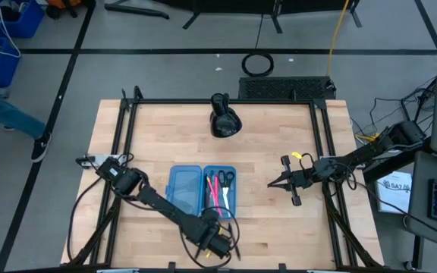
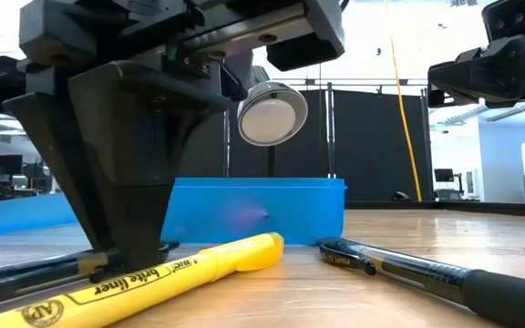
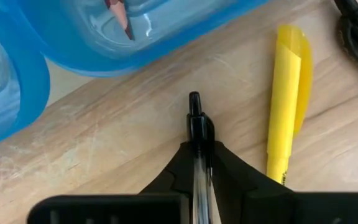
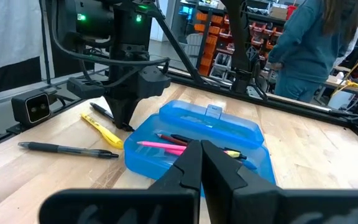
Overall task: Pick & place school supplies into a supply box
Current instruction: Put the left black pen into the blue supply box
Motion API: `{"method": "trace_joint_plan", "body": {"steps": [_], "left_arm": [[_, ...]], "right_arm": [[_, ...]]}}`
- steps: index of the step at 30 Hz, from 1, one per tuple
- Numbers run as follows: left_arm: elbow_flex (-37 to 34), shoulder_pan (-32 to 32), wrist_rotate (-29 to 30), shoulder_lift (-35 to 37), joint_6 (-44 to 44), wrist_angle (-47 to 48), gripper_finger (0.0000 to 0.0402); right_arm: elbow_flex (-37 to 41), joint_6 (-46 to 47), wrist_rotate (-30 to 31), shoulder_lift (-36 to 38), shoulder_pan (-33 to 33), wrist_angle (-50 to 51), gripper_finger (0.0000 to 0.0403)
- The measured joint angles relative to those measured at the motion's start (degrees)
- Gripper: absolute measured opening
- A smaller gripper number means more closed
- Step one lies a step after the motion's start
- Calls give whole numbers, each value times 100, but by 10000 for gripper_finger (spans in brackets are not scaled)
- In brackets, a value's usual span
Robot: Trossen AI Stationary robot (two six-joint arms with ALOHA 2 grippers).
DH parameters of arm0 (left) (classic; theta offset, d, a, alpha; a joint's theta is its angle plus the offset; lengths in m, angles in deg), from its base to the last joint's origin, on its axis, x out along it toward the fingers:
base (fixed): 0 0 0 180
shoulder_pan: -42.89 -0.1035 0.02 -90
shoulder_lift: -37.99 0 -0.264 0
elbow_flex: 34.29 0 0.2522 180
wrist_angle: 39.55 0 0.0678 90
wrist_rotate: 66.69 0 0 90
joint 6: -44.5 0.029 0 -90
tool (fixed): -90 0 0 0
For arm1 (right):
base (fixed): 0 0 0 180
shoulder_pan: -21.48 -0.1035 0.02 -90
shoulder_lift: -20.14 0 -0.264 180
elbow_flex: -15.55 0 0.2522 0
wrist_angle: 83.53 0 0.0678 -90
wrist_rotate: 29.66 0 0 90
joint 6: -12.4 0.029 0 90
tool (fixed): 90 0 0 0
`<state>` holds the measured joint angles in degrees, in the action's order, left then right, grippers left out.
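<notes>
Already several supplies are seen lying in the supply box, the translucent blue case opened flat at the lower centre of the high view: a pink pencil, a dark pen and the scissors rest in its right half, while its left half appears bare. Just below the box, at the bottom centre of the high view, the left gripper is lowered to the table, and in the left wrist view its fingers are seen drawn together on a clear-barrelled black pen, which is judged to be gripped but not yet lifted. A yellow highlighter is left just beside that pen on the wood, and another black pen is seen lying apart from the box at the left of the right wrist view. At the right of the high view the right gripper is held idle above the table with its fingers pressed together and nothing between them. Roughly half the work is judged done; three items remain outside the box.
</notes>
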<state>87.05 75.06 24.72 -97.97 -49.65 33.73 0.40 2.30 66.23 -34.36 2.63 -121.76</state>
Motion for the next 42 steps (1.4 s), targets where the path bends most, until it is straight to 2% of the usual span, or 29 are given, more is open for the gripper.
{"method": "trace_joint_plan", "body": {"steps": [7, 18, 24, 29, 34, 38, 42], "left_arm": [[320, 96, 133, -27, 63, 348, 41], [1255, 370, 495, 81, -142, 2188, 37], [1958, 498, 1090, 92, -236, 2754, 3], [2511, 469, 1826, 188, -299, 2954, 4], [2395, 395, 1356, 272, -503, 2990, 11], [1824, 494, 1006, 273, -423, 2410, 38], [1181, 696, 755, 256, -1257, 1917, 69]], "right_arm": [[0, 213, -6, 0, 0, 4, 0], [0, 364, -13, 2, 0, 4, 0], [0, 358, -15, 2, 0, 1, 0], [0, 347, -15, 2, 2, -7, 0], [0, 345, -15, 1, 0, -2, 0], [2, 325, -13, 2, 0, 0, 0], [0, 324, -13, 2, 1, -2, 0]]}}
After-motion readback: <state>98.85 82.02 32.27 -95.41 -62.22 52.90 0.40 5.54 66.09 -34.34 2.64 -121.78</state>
